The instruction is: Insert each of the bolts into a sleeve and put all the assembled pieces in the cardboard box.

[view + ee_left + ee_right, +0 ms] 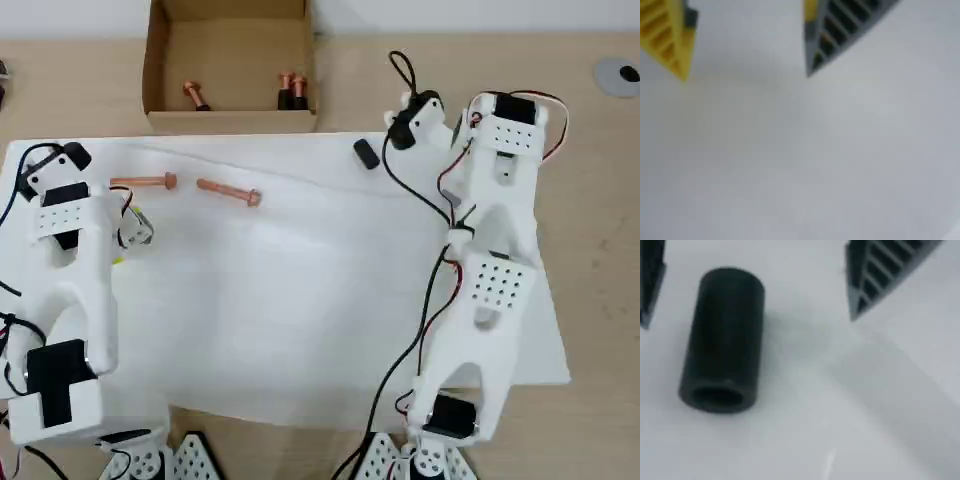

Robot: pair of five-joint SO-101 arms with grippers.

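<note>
Two copper bolts lie on the white sheet, one (145,182) close to the left arm and the other (228,191) just right of it. A black sleeve (366,153) lies on its side near the sheet's far edge. The right gripper (404,124) hovers beside it, open; the right wrist view has the sleeve (722,340) lying between the spread fingers (885,275), untouched. The left gripper (136,224) is open a little short of the nearer bolt, and its fingertips (680,45) hang over bare sheet with nothing between them. The cardboard box (155,70) at the back holds three bolts in sleeves (292,91).
The white sheet (300,290) covers most of the table between the arms. Black cables (425,290) run along the right arm. A grey disc (617,75) sits at the far right of the wooden tabletop.
</note>
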